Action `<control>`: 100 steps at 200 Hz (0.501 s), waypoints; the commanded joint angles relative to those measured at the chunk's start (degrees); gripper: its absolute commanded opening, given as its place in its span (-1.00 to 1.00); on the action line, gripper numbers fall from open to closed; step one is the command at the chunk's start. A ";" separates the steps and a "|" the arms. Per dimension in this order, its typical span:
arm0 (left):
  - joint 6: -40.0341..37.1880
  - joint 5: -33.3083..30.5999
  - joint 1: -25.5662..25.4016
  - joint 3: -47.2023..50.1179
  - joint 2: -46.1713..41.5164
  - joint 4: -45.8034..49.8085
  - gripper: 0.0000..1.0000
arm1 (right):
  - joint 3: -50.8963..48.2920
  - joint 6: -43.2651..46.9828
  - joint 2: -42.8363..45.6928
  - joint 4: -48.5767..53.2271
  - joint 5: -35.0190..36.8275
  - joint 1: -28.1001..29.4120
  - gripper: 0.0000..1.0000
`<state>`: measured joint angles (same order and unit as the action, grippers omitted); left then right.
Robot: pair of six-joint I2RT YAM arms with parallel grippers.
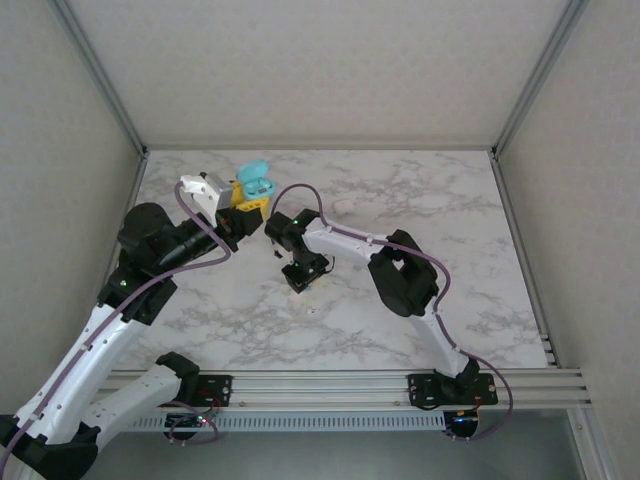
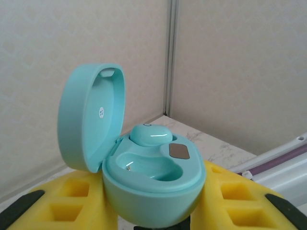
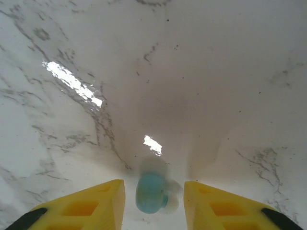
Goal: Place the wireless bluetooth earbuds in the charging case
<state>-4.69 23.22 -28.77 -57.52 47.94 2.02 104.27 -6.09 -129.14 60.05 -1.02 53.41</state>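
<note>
Right fingers [image 3: 91,206] flanking blurred, perhaps mint earbud [image 3: 151,192]

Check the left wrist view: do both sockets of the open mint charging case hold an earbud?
No, one mint earbud sits in the charging case, but the socket in front of it is empty.

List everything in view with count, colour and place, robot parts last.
charging case: one, mint green, lid open, held by the left gripper above the table's far left
seated earbud: one, mint green, in the case's far slot; near slot empty
loose earbud: one, mint green, blurred, at the table surface inside the right gripper, gaps on both sides
table: one, white marble with grey veins
walls: beige panels, on three sides
left gripper: one, yellow, shut on the charging case
right gripper: one, yellow, pointing down mid-table, jaws apart
</note>
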 commanded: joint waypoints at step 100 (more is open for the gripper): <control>0.37 -0.46 -0.41 0.65 -0.57 -1.01 -0.46 | 0.65 1.78 -2.69 2.97 3.79 0.95 -0.32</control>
<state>-4.69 23.24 -28.77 -57.25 47.94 2.07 104.27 -5.15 -130.19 60.66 0.67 53.43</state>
